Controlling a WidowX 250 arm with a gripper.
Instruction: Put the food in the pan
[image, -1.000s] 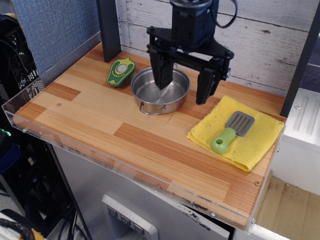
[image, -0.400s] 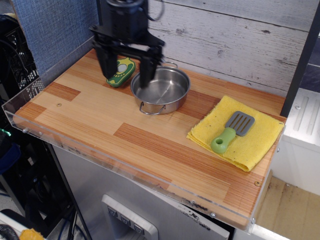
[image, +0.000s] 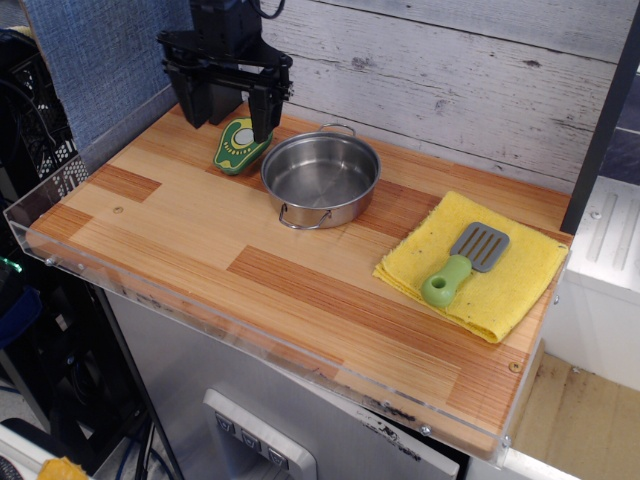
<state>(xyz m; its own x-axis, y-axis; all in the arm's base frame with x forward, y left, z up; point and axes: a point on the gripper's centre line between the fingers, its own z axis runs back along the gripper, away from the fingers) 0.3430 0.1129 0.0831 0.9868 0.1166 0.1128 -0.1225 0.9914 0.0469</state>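
Note:
The toy avocado half (image: 238, 148) lies flat on the wooden table at the back left, pit side up, just left of the pan. The shiny steel pan (image: 321, 177) stands empty beside it, with its wire loop handles at front and back. My gripper (image: 229, 112) is open and empty, hanging over the avocado's far end. One finger (image: 262, 112) is at the avocado's right side and the other (image: 196, 105) is to its left. The gripper partly hides the avocado's top.
A yellow cloth (image: 475, 266) lies at the right with a green-handled grey spatula (image: 460, 264) on it. A dark post stands behind the gripper at the back left. A clear plastic lip (image: 180, 295) runs along the table's front and left edges.
The gripper has moved left from above the pan to above the avocado, still open. The avocado, pan, cloth and spatula have not moved.

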